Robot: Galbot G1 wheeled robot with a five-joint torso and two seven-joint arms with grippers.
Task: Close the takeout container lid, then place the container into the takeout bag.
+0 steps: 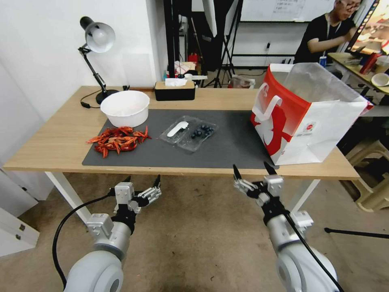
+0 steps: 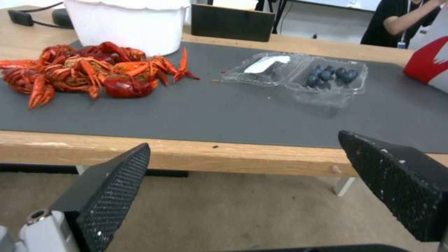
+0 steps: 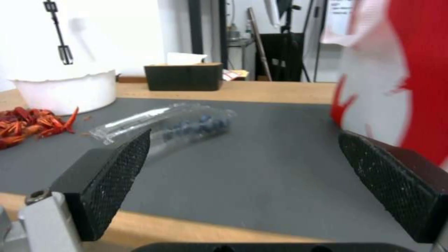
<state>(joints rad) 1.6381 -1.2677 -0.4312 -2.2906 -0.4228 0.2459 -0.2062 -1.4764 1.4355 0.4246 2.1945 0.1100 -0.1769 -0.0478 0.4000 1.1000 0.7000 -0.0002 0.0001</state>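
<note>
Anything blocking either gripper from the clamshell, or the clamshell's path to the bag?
Nothing visible. The left gripper and right gripper hang open off the table's near edge; bare mat separates them from the open takeout container, and it from the takeout bag.

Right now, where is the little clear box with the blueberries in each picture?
Head view: takeout container lies open mid-mat, between crayfish and takeout bag.
Left wrist view: container beyond the left gripper, past the table edge.
Right wrist view: container above one finger.
Shared landmark: white bowl.
</note>
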